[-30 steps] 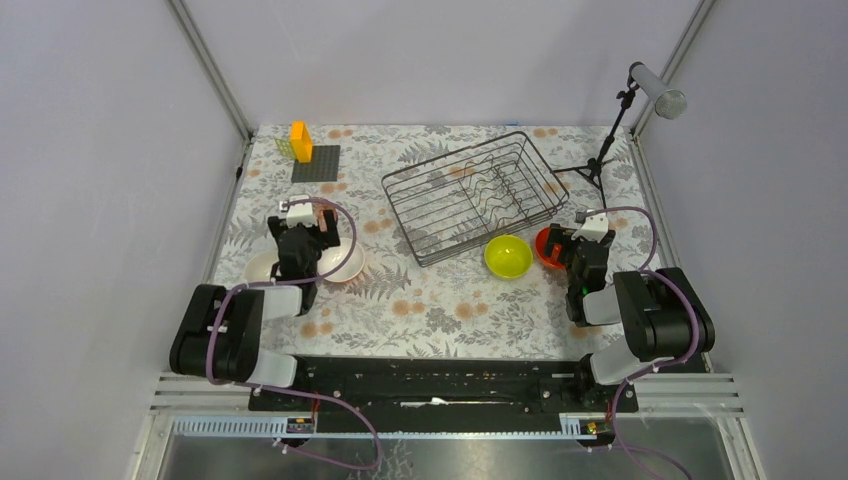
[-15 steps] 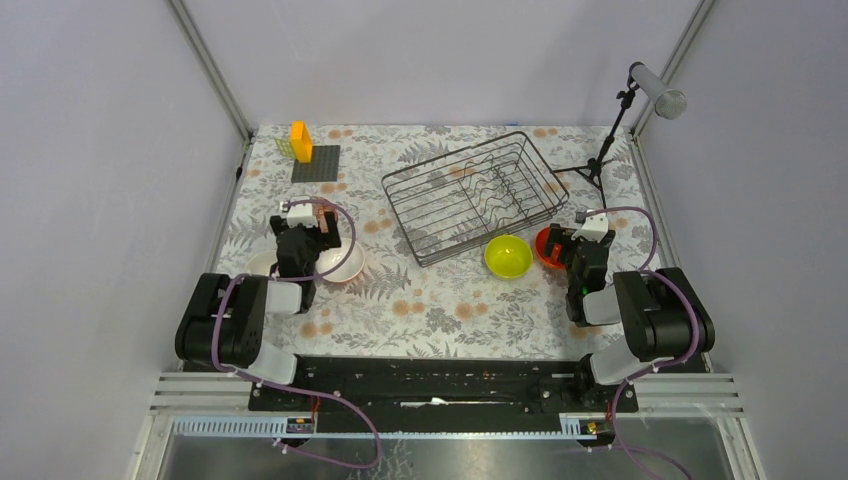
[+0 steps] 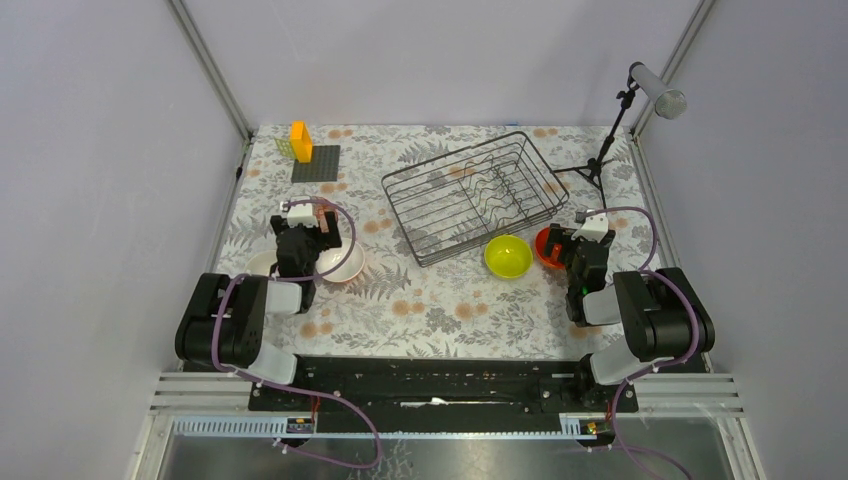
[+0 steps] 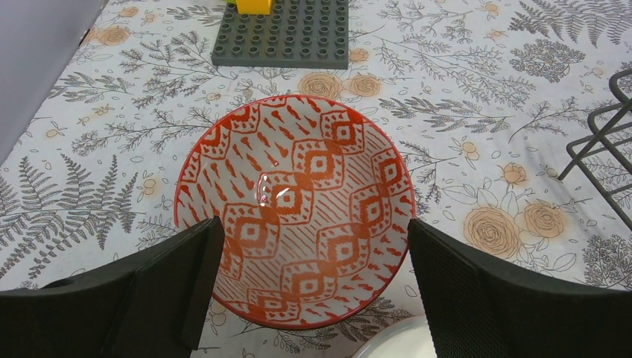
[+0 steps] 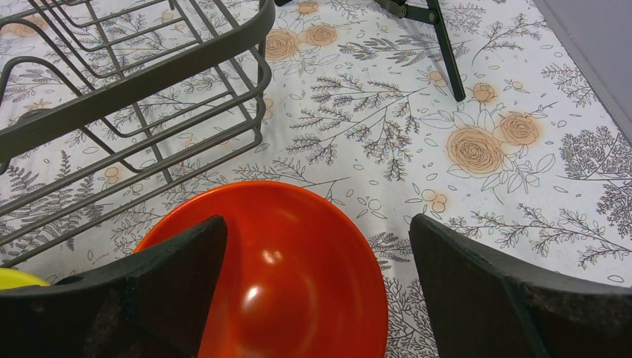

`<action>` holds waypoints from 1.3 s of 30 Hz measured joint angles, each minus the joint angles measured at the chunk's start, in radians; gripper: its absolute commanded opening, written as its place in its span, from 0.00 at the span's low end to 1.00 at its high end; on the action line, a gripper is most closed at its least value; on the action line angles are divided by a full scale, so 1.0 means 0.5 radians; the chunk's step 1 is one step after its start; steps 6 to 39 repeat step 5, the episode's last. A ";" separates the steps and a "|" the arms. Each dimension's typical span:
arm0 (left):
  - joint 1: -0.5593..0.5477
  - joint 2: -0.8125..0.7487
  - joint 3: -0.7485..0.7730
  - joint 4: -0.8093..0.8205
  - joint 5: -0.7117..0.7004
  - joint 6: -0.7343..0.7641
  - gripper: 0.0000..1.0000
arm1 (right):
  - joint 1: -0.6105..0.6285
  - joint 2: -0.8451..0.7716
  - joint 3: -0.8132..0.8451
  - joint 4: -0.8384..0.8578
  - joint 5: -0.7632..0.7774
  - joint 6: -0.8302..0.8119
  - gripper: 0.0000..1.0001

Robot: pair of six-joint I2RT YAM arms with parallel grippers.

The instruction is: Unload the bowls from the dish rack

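A: L gripper [image 4: 311, 246]?
B: Fingers spread wide, red-patterned bowl [image 4: 294, 201] directly below, frame centre, on the table [image 4: 477, 89].
A: R gripper [image 5: 317, 231]?
B: Same, 2 fingers apart over the orange bowl [image 5: 298, 276], lower centre, just beside the dish rack [image 5: 149, 82].
A: Rack?
B: Looks empty from top. Prob. both lift straight up next.

Only a sliver of yellow-green bowl [image 5: 13, 277] at the edge; dish rack [image 5: 141, 78] partly out of frame

Dish rack [image 5: 149, 80] fills mid table, tripod [image 5: 445, 52] behind orange bowl [image 5: 283, 276]; open tablecloth [image 3: 440, 300] betw arms
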 measured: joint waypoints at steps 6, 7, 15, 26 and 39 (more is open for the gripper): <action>0.000 0.000 0.000 0.000 0.002 0.000 0.99 | 0.000 0.000 0.000 0.000 0.000 0.000 1.00; 0.000 0.000 0.000 0.000 0.002 0.000 0.99 | 0.000 0.000 0.000 0.000 0.000 0.000 1.00; 0.000 0.000 0.000 0.000 0.002 0.000 0.99 | 0.000 0.000 0.000 0.000 0.000 0.000 1.00; 0.000 0.000 0.000 0.000 0.002 0.000 0.99 | 0.000 0.000 0.000 0.000 0.000 0.000 1.00; 0.000 0.000 0.000 0.000 0.002 0.000 0.99 | 0.000 0.000 0.000 0.000 0.000 0.000 1.00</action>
